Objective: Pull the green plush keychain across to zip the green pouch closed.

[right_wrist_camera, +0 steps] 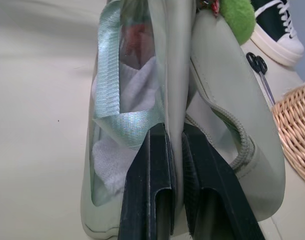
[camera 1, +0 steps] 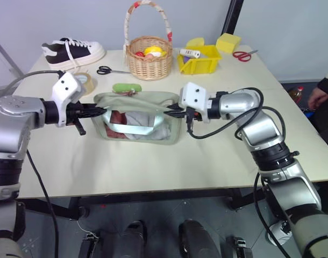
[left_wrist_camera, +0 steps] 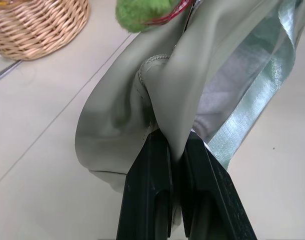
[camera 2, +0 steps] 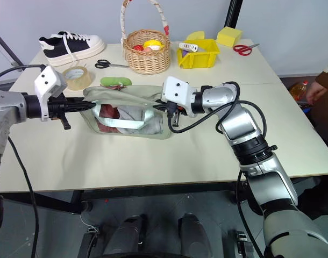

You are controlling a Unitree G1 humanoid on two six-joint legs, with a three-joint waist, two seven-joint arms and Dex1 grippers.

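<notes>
The green pouch [camera 1: 137, 115] stands on the table, stretched between my two grippers, its clear window facing me with cloth inside. Its top is open. The green plush keychain [camera 1: 126, 87] lies at the pouch's far top edge toward its left end, also seen in the left wrist view [left_wrist_camera: 142, 12] and the right wrist view [right_wrist_camera: 237, 17]. My left gripper [camera 1: 102, 110] is shut on the pouch's left end, the fabric pinched between its fingers [left_wrist_camera: 147, 190]. My right gripper [camera 1: 169, 111] is shut on the pouch's right end, with fabric running between its fingers [right_wrist_camera: 152, 185].
Behind the pouch stand a wicker basket [camera 1: 149, 59], a yellow bin [camera 1: 199, 62], a tape roll [camera 1: 84, 80], black scissors [camera 1: 111, 70] and a shoe [camera 1: 72, 52]. Red scissors [camera 1: 243, 55] lie at the far right. A person's hand [camera 1: 317, 97] shows past the table's right edge.
</notes>
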